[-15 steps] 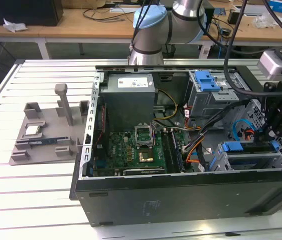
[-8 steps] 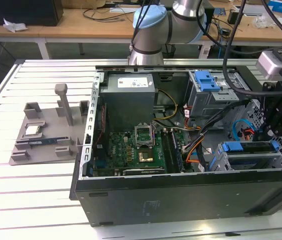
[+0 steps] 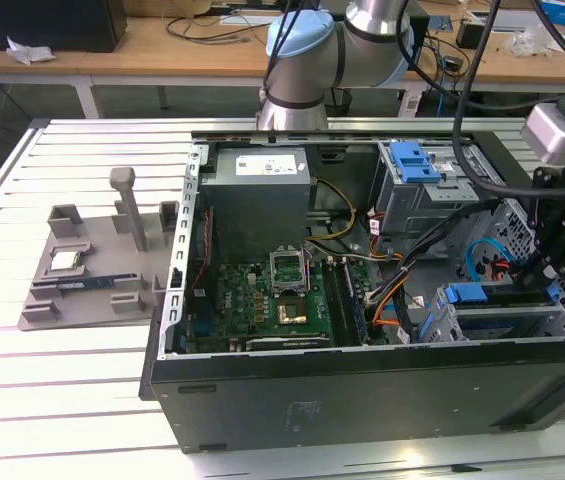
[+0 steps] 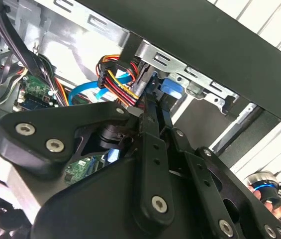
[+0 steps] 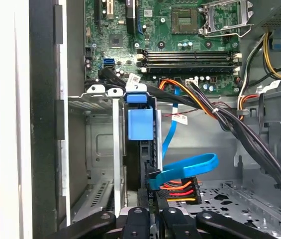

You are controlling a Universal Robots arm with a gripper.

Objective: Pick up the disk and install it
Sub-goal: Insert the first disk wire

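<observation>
The install step looks under way: the disk [image 5: 140, 164] stands on edge in the cage slot [image 5: 111, 149] at the case's [image 3: 362, 400] front corner, its blue carrier [image 5: 140, 130] showing. The gripper [image 5: 150, 211] sits at its rear edge by the cables [image 5: 180, 191], jaws pressed nearly together, seemingly pinching the disk. Seating it calls for a straight, careful push.

No writing can be read anywhere except "DELL" on the green motherboard. The power supply [image 3: 262, 178] carries a white sticker [image 3: 267, 165], and the outer wall of the computer case [image 3: 382, 400] has a pale label [image 3: 305, 412]; the print on both is too small to make out. In the first wrist view, two white tags [image 5: 133, 79] hang on the cables [image 5: 200, 102], their print equally unclear. The disk [image 5: 140, 124] shows no legible marking.
</observation>
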